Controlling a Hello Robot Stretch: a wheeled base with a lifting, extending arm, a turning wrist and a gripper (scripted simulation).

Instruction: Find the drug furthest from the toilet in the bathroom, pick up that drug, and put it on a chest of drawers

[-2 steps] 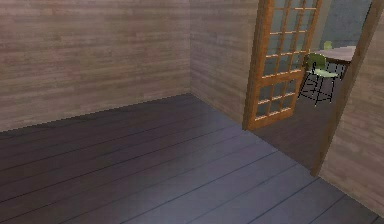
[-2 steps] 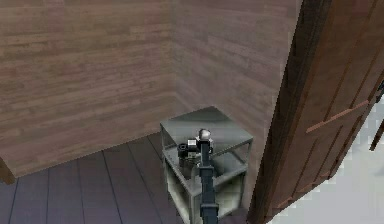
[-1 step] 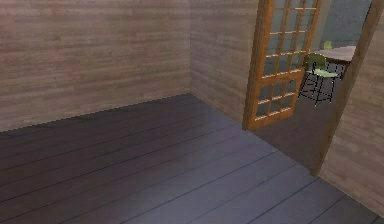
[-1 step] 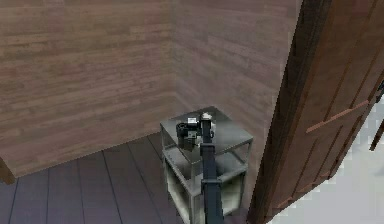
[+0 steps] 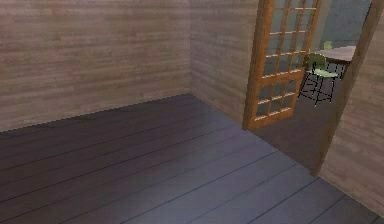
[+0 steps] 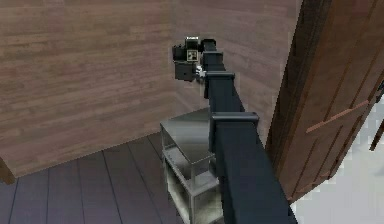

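Note:
In the arm side view my arm's dark bar rises from the bottom edge to the gripper (image 6: 183, 56), which stands high against the wood-panelled wall (image 6: 90, 80). Two small white squares with black marks sit beside its dark body. Its far end is too small and dark to make out, so I cannot tell whether it holds anything.
A low grey metal shelf unit (image 6: 185, 160) stands just left of the arm, near the wall corner. A brown wooden door (image 6: 325, 100) leans at that view's right. Ahead, a glass-paned wooden door (image 5: 283, 60) stands by a doorway, with a chair (image 5: 318, 76) and table (image 5: 341, 52) beyond. The dark plank floor (image 5: 140, 160) is wide.

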